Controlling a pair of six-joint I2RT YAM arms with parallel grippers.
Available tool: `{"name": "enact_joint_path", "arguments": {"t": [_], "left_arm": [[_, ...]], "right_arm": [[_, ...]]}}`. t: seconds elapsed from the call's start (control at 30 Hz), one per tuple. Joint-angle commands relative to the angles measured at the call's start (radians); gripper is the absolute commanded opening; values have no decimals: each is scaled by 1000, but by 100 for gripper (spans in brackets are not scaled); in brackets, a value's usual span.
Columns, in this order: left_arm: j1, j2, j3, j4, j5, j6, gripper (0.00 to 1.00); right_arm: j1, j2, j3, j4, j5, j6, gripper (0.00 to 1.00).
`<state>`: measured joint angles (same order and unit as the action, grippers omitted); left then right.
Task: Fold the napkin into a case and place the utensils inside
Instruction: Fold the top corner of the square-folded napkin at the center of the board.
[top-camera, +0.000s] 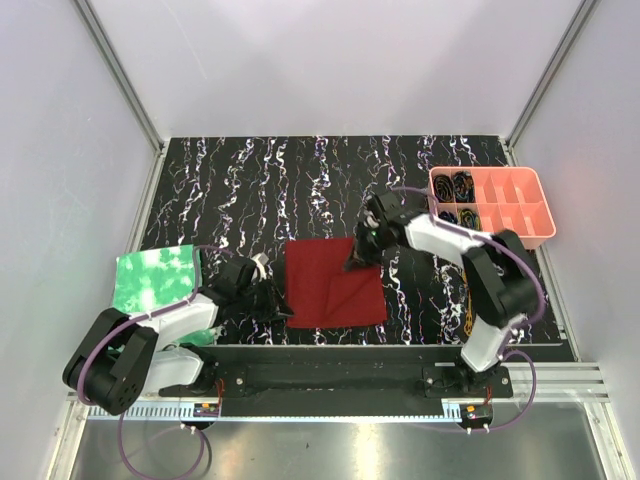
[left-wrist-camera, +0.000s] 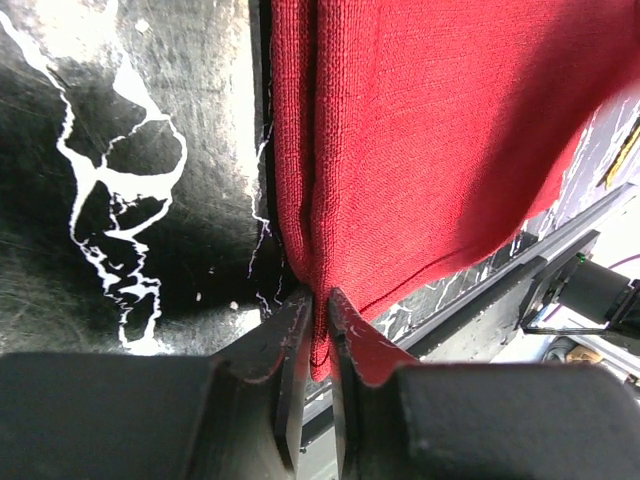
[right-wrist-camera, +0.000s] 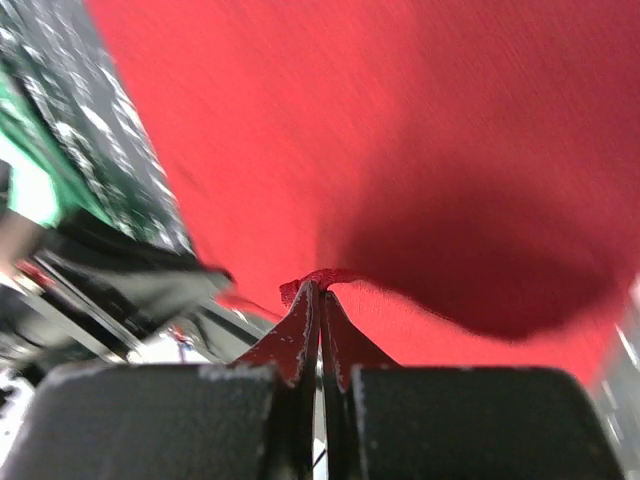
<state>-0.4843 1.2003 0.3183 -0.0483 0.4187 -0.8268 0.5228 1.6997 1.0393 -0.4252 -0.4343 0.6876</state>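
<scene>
The napkin (top-camera: 335, 285) — clamped in left hand (left-wrist-camera: 320, 302), right hand (right-wrist-camera: 320, 292).

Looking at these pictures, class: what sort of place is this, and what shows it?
Probably a robot lab test cell: white walls enclose a black marbled table, two arms are bolted at its near edge, a napkin laid between them.

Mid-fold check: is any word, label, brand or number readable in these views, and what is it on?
None readable.
The napkin is plain.
The pink tray and the green sheet show no lettering.
The white marks on the table are marbling, not writing.
The small boards by the arm bases are too small to read.
</scene>
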Motion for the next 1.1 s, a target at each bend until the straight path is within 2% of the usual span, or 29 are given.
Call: {"name": "enact_joint_path", "arguments": {"t": [0.0, 0.17, 0.37, 0.83, 1.07], "left_arm": [[-8, 13, -33, -38, -11, 12, 24], [-10, -2, -33, -62, -24, 18, 26], [-8, -5, -47, -74, -28, 15, 24], [-8, -38, -61, -91, -26, 12, 24], [-10, -44, -53, -105, -24, 25, 24]], "right_arm": [[14, 155, 206, 40, -112, -54, 0], [42, 323, 411, 31, -168, -57, 0], [59, 440, 540, 26, -187, -53, 0], [78, 561, 692, 19, -227, -39, 0], [94, 592, 719, 9, -236, -34, 0]]}}
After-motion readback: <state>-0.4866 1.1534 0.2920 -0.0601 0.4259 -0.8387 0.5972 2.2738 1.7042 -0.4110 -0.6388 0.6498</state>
